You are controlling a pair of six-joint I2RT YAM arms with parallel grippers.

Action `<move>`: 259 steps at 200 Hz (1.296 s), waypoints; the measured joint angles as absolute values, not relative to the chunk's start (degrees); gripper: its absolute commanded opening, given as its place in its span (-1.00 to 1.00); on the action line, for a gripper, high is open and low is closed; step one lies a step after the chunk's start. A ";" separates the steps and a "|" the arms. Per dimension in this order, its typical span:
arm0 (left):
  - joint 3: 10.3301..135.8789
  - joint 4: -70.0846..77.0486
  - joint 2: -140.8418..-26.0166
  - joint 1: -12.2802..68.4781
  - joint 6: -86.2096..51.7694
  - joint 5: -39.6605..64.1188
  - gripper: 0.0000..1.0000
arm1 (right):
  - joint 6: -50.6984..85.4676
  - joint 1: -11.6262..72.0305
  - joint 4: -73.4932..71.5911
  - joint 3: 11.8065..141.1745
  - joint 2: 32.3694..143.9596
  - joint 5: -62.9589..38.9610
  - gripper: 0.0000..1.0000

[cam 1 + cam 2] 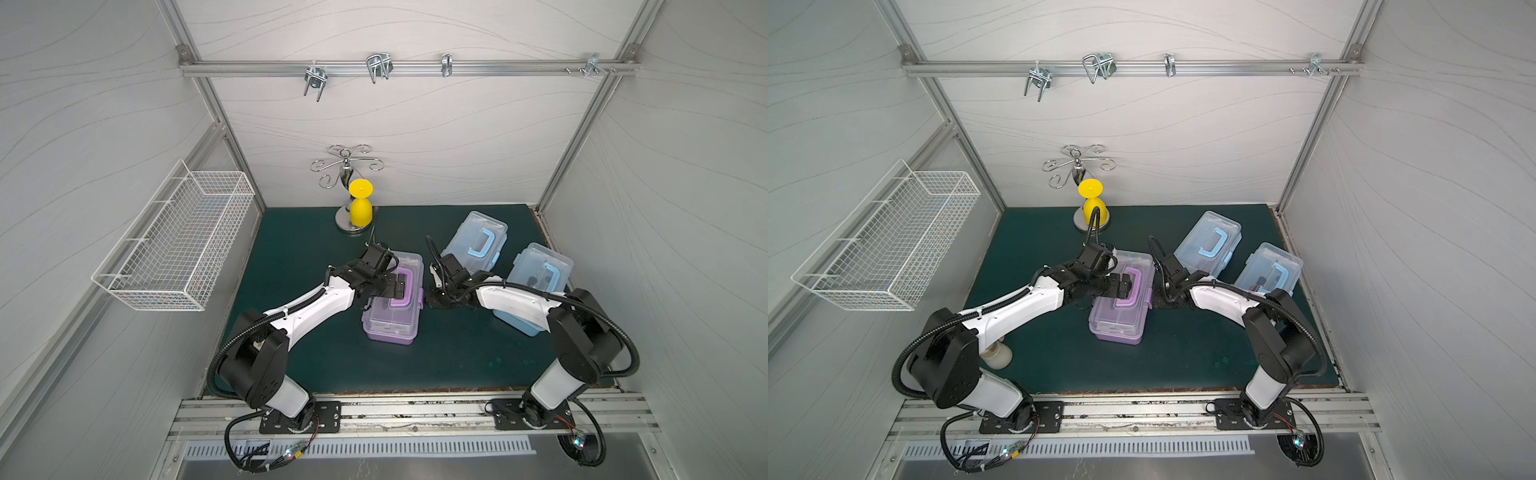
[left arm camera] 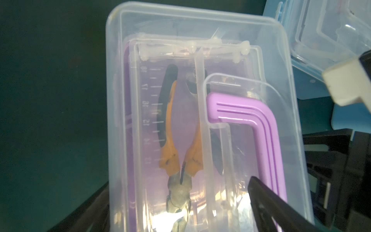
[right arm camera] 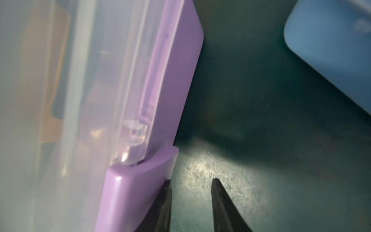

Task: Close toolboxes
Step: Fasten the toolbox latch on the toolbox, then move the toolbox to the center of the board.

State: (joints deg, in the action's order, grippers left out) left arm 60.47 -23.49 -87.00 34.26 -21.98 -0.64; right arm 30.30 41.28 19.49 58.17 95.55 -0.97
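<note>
The purple toolbox (image 1: 395,309) (image 1: 1119,320) sits mid-mat, its clear lid down over orange-handled pliers (image 2: 172,140). My left gripper (image 1: 392,286) (image 2: 178,181) is open above the lid beside the purple handle (image 2: 267,136); one finger lies on the lid and the other shows past the box edge. My right gripper (image 1: 434,297) (image 3: 190,180) is low at the box's side, narrowly open and holding nothing. One of its fingertips (image 3: 167,186) touches the purple latch (image 3: 138,180), which flares out from the wall. Two light blue toolboxes (image 1: 476,239) (image 1: 540,272) lie at the back right with lids down.
A yellow cup (image 1: 360,208) hangs on a chrome stand at the back of the green mat (image 1: 316,365). A white wire basket (image 1: 178,241) is fixed to the left wall. A pale bottle (image 1: 996,353) stands under my left arm. Hooks hang from the rear rail (image 1: 415,66).
</note>
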 measured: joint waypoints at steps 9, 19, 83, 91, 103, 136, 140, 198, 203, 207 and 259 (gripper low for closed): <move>60.45 -23.38 -87.07 34.20 -22.26 -0.56 0.98 | 30.26 41.43 19.86 58.59 96.29 -0.93 -0.30; 60.27 -22.98 -87.09 34.15 -22.63 -0.49 0.98 | 30.22 41.56 20.01 58.83 96.90 -0.91 -0.30; 59.57 -20.58 -87.57 33.74 -24.36 -0.19 0.97 | 30.83 41.54 17.82 58.04 97.56 -2.24 -0.31; 59.44 -20.25 -87.59 33.74 -24.47 -0.14 0.97 | 31.16 41.56 16.51 57.63 97.56 -3.01 -0.31; 59.29 -19.88 -87.59 33.65 -24.62 -0.10 0.97 | 31.66 41.50 15.59 57.01 97.54 -3.57 -0.30; 59.20 -19.14 -87.83 33.56 -24.95 -0.16 0.97 | 32.14 41.21 14.22 56.01 97.54 -3.73 -0.19; 59.20 -19.09 -87.85 33.54 -24.97 -0.16 0.97 | 32.18 41.21 14.35 56.01 97.54 -3.57 -0.17; 59.20 -19.05 -87.81 33.52 -25.08 -0.38 0.97 | 29.58 41.82 16.38 53.58 90.96 0.54 0.27; 59.20 -19.07 -87.77 33.52 -25.06 -0.40 0.97 | 29.02 42.19 16.53 52.88 89.62 0.95 0.31; 59.20 -19.09 -87.77 33.52 -25.06 -0.43 0.97 | 28.67 42.52 16.56 52.25 88.47 1.34 0.35; 59.09 -21.28 -86.54 33.82 -23.86 -0.36 0.97 | 24.95 49.36 15.73 43.81 76.71 0.89 0.85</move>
